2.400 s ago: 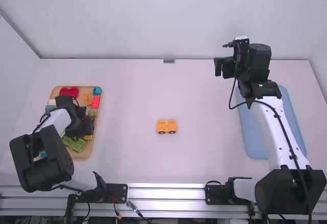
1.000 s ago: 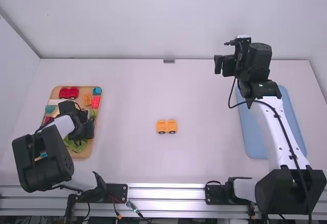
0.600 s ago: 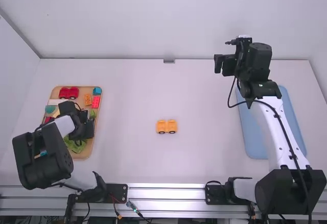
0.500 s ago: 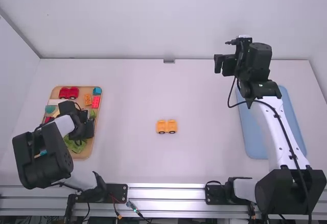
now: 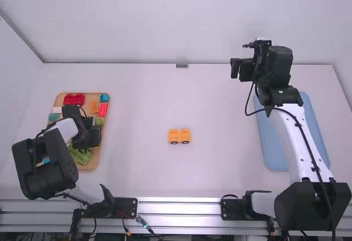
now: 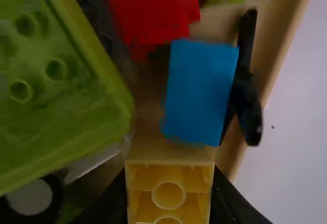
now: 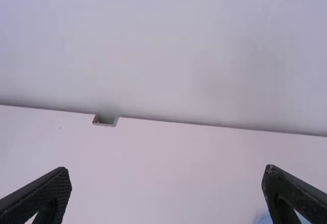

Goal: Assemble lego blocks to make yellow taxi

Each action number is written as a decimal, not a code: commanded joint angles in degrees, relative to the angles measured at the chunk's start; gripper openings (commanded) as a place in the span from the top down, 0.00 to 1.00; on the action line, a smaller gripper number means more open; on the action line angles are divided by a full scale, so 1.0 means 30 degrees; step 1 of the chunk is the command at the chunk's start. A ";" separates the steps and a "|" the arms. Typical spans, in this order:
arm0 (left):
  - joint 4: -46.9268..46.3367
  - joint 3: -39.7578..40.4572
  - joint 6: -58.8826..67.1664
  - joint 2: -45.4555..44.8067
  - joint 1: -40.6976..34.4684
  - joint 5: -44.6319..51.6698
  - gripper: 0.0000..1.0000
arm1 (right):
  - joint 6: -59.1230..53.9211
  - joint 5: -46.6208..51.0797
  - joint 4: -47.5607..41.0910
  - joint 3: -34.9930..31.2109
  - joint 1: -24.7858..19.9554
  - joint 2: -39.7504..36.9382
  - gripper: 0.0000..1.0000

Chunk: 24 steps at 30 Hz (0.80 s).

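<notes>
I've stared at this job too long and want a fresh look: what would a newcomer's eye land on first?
Probably the little orange-yellow wheeled shape, alone mid-table. Next, the wooden tray of bright blocks at the left, where the left gripper grips a yellow block. Then the open right gripper, towards the table's far right.

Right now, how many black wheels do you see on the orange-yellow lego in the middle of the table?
2. The orange-yellow lego shows a left wheel and a right wheel along its near side; more may be hidden on the far side.
</notes>
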 commanded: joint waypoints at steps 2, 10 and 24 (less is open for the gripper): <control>-0.0568 0.1523 -0.0219 -0.0146 -0.0168 -0.0080 0.97 | 0.0168 -0.0284 -0.0095 0.0750 0.0015 0.0175 0.01; -0.1195 0.2980 0.0029 -0.3213 -0.1144 0.2120 0.98 | -0.0240 -0.4634 -0.0131 0.0750 0.0036 0.0525 0.01; 0.5843 0.1348 0.3891 -0.7796 -0.7847 1.4076 0.88 | -0.2113 -2.1026 0.5778 0.0750 0.0102 0.8036 0.01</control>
